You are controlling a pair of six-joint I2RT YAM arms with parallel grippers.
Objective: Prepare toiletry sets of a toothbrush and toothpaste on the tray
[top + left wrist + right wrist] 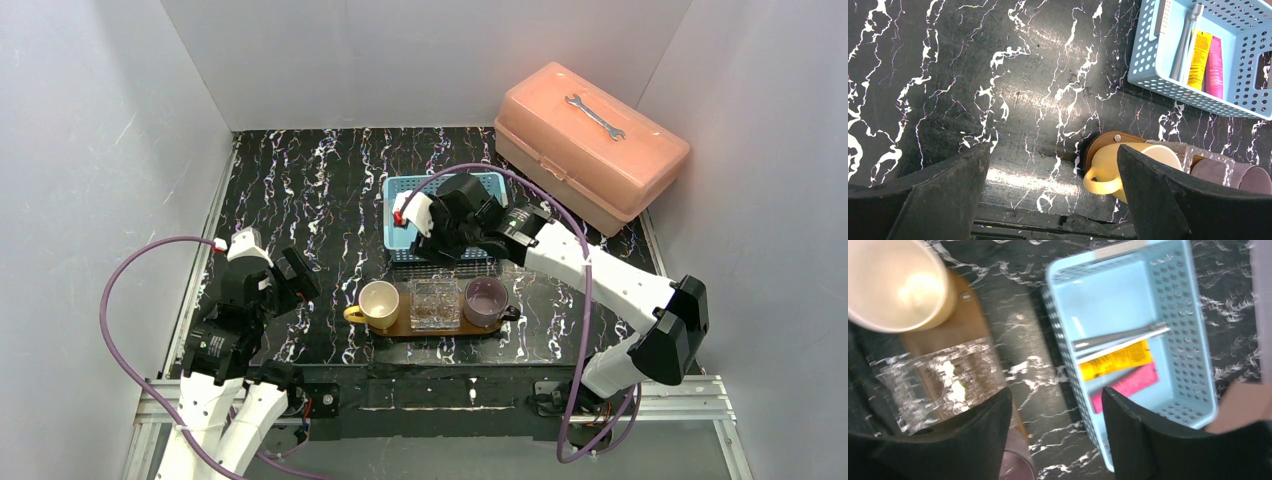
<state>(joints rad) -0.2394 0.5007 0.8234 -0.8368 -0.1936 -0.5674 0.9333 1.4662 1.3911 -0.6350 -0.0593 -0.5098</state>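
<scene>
- right claw (1055,440): two blunt matte black fingers spread wide apart, gripping nothing and touching nothing; in the top view it hangs over the 6 o'clock edge of the basket.
- basket (1193,340): light-blue plastic, rectangular with rounded corners, smooth floor, walls punched with round holes.
- toothbrushes (1120,335): two thin straight sticks, one dark grey and one white, lying flat on the basket floor, side by side and touching.
- yellow-orange toothpaste (1115,362): small flat glossy tube, just at 6 o'clock of the brushes in the right wrist view, parallel to them.
- pink toothpaste (1128,385): same flat shape, magenta, at 6 o'clock of the yellow one, right alongside it; one end sits near the gap in the claw.
- In the top view the right arm hides all four.
- left claw (1053,200): black wedge-shaped fingers wide apart, empty, over bare tabletop (290,190) at 9 o'clock of the tray.
- tray (1103,142): flat brown wood with rounded ends, at 6 o'clock of the basket, close to it but not touching.
- On the tray: a cream-yellow cup (379,303) at the 9 o'clock end, a clear square container (435,303) in the middle, and a dull purple cup (485,300) at the 3 o'clock end.
- Tabletop: black marble look with white veins, slightly shiny.
- salmon plastic box (590,150): lidded, with rounded edges, at 2 o'clock of the basket; a grey metal wrench (595,115) lies on its lid.
</scene>
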